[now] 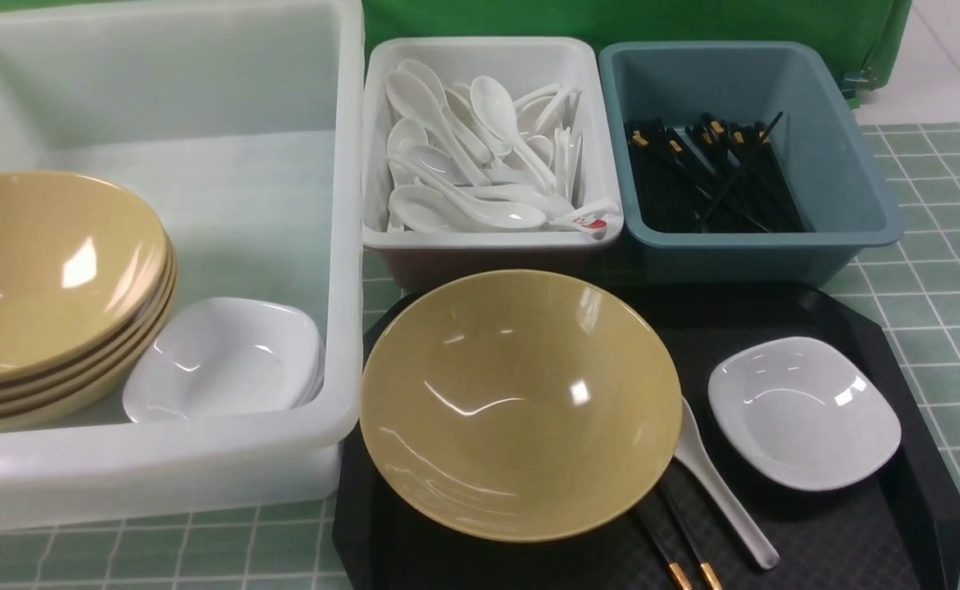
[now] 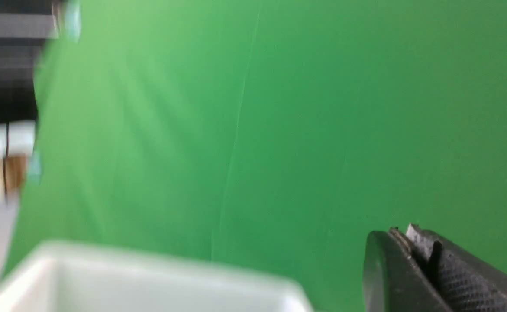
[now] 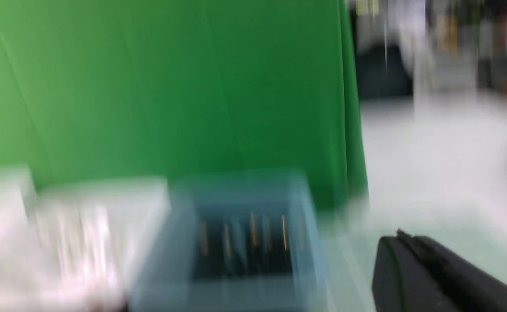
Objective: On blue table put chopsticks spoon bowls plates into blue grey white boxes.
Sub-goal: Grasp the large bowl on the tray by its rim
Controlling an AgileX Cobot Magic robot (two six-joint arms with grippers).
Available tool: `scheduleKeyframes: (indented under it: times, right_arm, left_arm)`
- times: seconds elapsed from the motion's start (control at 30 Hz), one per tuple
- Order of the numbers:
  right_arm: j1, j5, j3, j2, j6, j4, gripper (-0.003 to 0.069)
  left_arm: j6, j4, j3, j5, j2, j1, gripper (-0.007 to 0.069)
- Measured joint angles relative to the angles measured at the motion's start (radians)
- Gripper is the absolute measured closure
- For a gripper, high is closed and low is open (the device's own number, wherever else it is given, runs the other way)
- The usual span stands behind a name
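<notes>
In the front view a tan bowl (image 1: 520,401), a white spoon (image 1: 721,487), black chopsticks (image 1: 680,553) and a white plate (image 1: 803,412) lie on a black tray (image 1: 898,524). The large white tub (image 1: 225,188) holds stacked tan bowls (image 1: 49,287) and white plates (image 1: 225,360). The small white bin (image 1: 492,238) holds spoons; the blue-grey bin (image 1: 848,164) holds chopsticks. Neither gripper shows in the front view. My left gripper (image 2: 402,236) is shut and empty, high above a white bin corner (image 2: 149,277). My right gripper (image 3: 402,240) is nearly shut, beside the blurred blue-grey bin (image 3: 236,242).
The table (image 1: 939,270) shows its grid cloth to the right of the bins and in front of the tub. A green backdrop (image 1: 611,20) stands behind the bins. Both wrist views are blurred.
</notes>
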Motion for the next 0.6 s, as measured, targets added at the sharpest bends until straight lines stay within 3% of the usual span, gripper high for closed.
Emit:
scheduleKeyframes:
  times: [0.1,0.3,0.47,0.6]
  right_arm:
    - [0.007,0.172,-0.003,0.05,-0.059,0.054,0.0622]
    - [0.084,0.479,-0.005,0.115,-0.495,0.271,0.0622]
    - [0.133,0.529,-0.006,0.148,-0.733,0.443,0.0622]
    - [0.142,0.507,0.004,0.162,-0.838,0.476,0.0622]
  left_arm:
    - [0.009,0.001,-0.068,0.169,0.13,-0.093,0.0622]
    - [0.186,-0.038,-0.291,0.578,0.396,-0.383,0.0622]
    - [0.296,-0.134,-0.484,0.746,0.624,-0.551,0.0622]
    - [0.383,-0.161,-0.619,0.761,0.808,-0.616,0.0622]
